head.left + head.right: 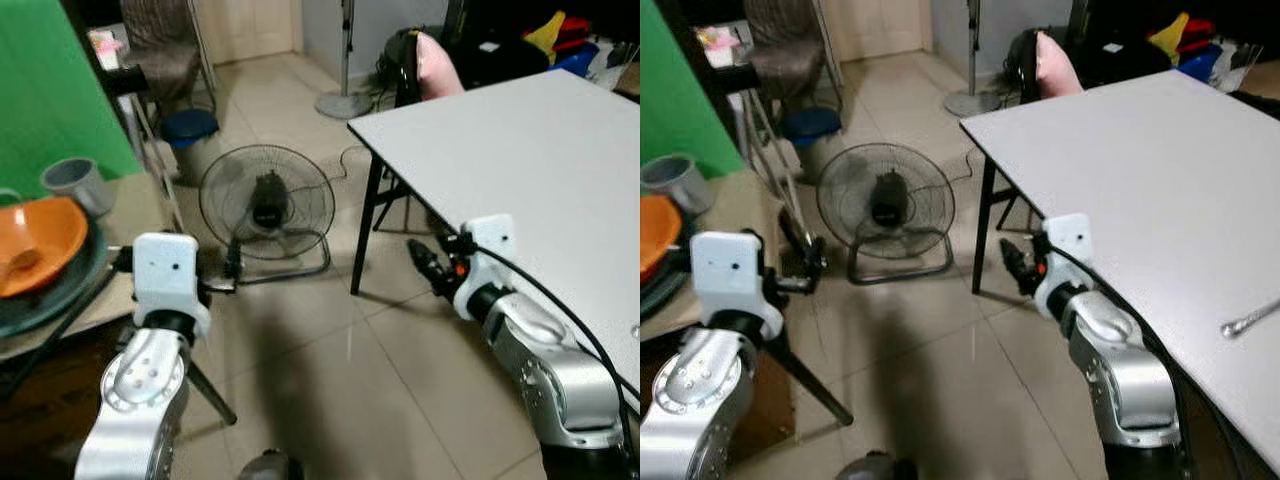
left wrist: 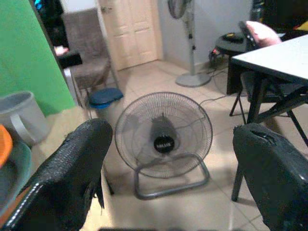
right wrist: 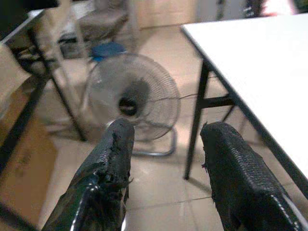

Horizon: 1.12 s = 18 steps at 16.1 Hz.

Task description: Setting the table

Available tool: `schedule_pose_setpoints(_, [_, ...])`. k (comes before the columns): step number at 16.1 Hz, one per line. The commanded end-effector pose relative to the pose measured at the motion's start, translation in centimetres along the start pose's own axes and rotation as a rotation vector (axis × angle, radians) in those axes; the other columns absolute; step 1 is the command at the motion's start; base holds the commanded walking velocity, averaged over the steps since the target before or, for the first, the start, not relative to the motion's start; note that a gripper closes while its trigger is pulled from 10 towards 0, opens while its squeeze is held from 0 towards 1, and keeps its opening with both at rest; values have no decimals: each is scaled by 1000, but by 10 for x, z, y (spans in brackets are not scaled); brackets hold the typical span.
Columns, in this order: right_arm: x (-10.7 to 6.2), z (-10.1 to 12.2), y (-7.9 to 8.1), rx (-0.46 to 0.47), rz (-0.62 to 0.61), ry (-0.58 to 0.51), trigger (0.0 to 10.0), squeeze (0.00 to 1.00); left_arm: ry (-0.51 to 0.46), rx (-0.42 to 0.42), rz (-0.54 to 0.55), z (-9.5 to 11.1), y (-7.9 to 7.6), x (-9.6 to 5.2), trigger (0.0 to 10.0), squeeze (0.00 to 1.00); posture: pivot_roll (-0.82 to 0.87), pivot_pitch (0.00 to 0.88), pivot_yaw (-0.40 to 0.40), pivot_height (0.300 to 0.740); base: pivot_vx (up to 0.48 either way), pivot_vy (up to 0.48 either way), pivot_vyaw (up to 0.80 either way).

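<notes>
Head views: white table (image 1: 540, 150) at right, a spoon (image 1: 1250, 321), seemingly, near its near edge; orange bowl (image 1: 35, 240) on stacked plates (image 1: 50, 290) and grey cup (image 1: 78, 185) at left; floor fan (image 1: 266, 205) between.
Left wrist: left gripper (image 2: 168, 178) spread, empty.
Right wrist: right gripper (image 3: 166, 168) spread, empty.

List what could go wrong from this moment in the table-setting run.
The floor fan and its cord stand between the side surface and the white table; walking across could snag them. The orange bowl sits stacked on plates near the edge by the open left gripper; a careless reach might tip it.
</notes>
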State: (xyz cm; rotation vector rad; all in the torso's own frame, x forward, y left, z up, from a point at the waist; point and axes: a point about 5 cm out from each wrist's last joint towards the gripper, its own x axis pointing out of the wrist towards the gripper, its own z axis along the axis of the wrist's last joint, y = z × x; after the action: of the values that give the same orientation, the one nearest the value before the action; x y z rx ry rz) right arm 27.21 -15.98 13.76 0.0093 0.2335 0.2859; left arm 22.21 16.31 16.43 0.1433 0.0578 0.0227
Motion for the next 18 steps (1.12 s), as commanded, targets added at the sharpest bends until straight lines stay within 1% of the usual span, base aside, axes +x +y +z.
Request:
schedule_pose_setpoints(1, [1, 1, 2, 0, -5, -8, 10000, 0, -8, 14, 10, 3, 4, 2, 10000, 0, -83, 56, 53, 740, 0, 251, 0])
schedule_pose_setpoints(3, [-1, 1, 4, 90, 21, -13, 10000, 0, -11, 19, 11, 4, 6, 2, 10000, 0, -84, 57, 56, 740, 0, 242, 0])
schedule_pose_setpoints(4, [0, 2, 2, 122, 7, -15, 10000, 0, -15, 27, 10, 5, 7, 3, 10000, 0, -84, 57, 56, 740, 0, 240, 0])
schedule_pose_setpoints(5, [0, 4, -1, 134, -37, -43, 10000, 0, -17, 31, 11, 6, 9, 4, 10000, 0, -84, 57, 55, 740, 0, 240, 0])
schedule_pose_setpoints(6, [1, 4, -3, 138, -75, -51, 10000, 0, -18, 31, 13, 6, 10, 4, 10000, 0, -86, 58, 58, 740, 0, 240, 0])
schedule_pose_setpoints(7, [1, 7, -4, 147, -99, -83, 10000, 0, -15, 28, 11, 5, 9, 4, 10000, 0, -88, 58, 61, 740, 0, 0, 0])
schedule_pose_setpoints(8, [1, 7, -4, 147, -99, -83, 10000, 0, -15, 28, 11, 5, 9, 4, 10000, 0, -88, 58, 61, 740, 0, 0, 0])
schedule_pose_setpoints(10, [1, 13, -4, 148, -112, -140, 10000, 0, -2, 16, -1, -1, 6, 0, 10000, 0, -97, 59, 69, 740, 0, 240, 0])
schedule_pose_setpoints(11, [4, 17, -5, 137, -99, -160, 10000, 0, 18, 13, -14, -7, 3, -3, 10000, 0, -104, 60, 72, 740, 0, 0, 0])
schedule_pose_setpoints(12, [5, 17, -5, 132, -92, -160, 10000, 0, 26, 13, -18, -9, 3, -5, 10000, 0, -104, 60, 72, 740, 0, 0, 0])
schedule_pose_setpoints(14, [14, 22, -11, 110, -68, -163, 10000, 0, 44, 15, -22, -15, 0, -10, 10000, 0, -106, 65, 67, 740, 0, 120, 0])
schedule_pose_setpoints(16, [17, 25, -13, 114, -35, -151, 10000, 0, 43, 19, -17, -16, 1, -13, 10000, 0, -103, 66, 57, 740, 0, 0, 0])
schedule_pose_setpoints(18, [17, 24, -14, 119, -28, -144, 10000, 0, 33, 23, -12, -13, 1, -12, 10000, 0, -103, 66, 57, 740, 0, 0, 0])
